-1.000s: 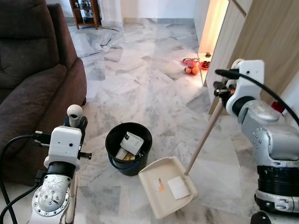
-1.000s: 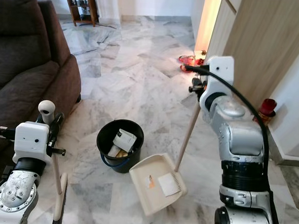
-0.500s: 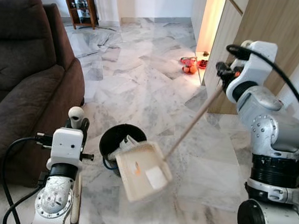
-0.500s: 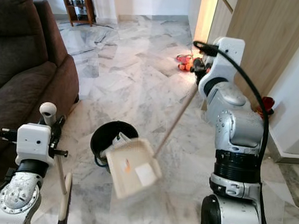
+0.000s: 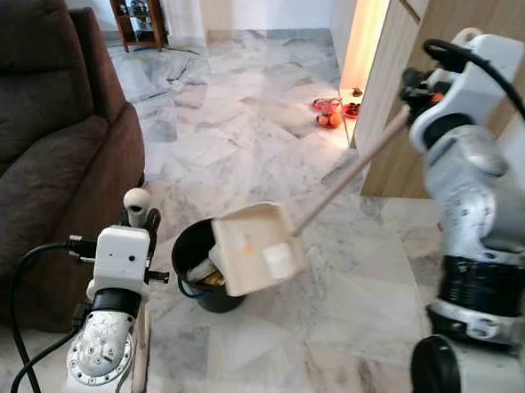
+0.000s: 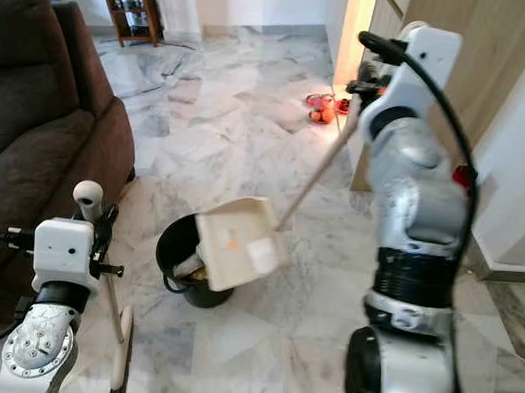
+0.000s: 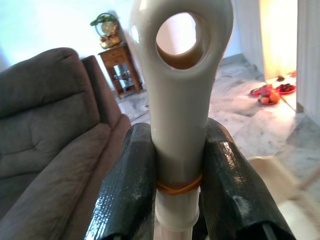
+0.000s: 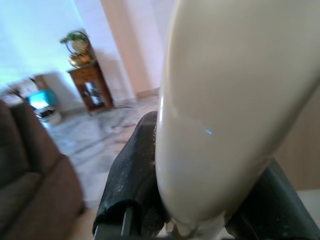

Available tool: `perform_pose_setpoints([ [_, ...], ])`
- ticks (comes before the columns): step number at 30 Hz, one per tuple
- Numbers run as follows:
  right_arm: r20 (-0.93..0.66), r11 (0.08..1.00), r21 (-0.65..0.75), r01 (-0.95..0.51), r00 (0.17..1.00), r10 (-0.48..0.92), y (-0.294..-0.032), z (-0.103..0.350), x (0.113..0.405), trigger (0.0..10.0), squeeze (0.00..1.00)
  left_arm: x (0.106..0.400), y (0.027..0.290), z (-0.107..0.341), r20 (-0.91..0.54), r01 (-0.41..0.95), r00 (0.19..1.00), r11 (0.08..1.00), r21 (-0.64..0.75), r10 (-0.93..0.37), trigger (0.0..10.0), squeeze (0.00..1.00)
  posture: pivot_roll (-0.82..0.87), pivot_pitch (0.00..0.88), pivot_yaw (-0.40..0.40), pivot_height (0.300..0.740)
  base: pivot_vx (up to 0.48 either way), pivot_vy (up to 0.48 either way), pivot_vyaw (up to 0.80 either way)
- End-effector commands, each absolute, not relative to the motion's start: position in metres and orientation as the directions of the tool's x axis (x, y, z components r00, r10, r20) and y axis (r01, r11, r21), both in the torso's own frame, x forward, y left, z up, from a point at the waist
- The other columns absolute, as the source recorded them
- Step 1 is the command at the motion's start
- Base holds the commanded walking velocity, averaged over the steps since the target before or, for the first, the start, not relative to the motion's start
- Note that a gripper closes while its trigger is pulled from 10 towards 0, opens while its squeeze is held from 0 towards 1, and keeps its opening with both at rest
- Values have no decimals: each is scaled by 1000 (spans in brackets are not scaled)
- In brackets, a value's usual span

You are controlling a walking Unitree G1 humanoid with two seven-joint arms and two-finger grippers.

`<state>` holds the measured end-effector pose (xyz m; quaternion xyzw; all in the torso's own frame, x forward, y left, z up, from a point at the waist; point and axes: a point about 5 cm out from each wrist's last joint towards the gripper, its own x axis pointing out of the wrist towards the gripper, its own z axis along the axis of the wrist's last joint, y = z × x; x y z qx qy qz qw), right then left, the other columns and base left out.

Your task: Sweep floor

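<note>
The right gripper clamps a long dustpan handle, holding the pan tilted just above the black bin on the marble floor. The left gripper grips the upright broom beside the brown sofa.

A home's living room: a brown sofa stands on a marble-tiled floor, with a small wooden side table beyond the sofa, against the far wall.
</note>
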<state>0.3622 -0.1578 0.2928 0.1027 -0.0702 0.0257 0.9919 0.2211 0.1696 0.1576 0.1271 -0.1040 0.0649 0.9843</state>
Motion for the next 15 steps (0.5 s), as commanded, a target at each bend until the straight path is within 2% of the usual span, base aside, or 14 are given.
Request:
perform_pose_setpoints([
  [1,213,960,262,-103,976,47,-153,302,357,10000,0,216,175,167,286,-218,949,933,286,134,10000,0,-200,61,86,740,0,0,0],
  [12,212,945,303,-123,975,58,-143,292,356,10000,0,214,170,167,310,-226,943,919,324,122,10000,0,-198,59,86,740,0,0,0],
  [15,240,945,279,-173,965,106,-133,294,352,10000,0,214,171,169,323,-246,936,916,317,139,10000,0,-194,54,86,740,261,0,0],
])
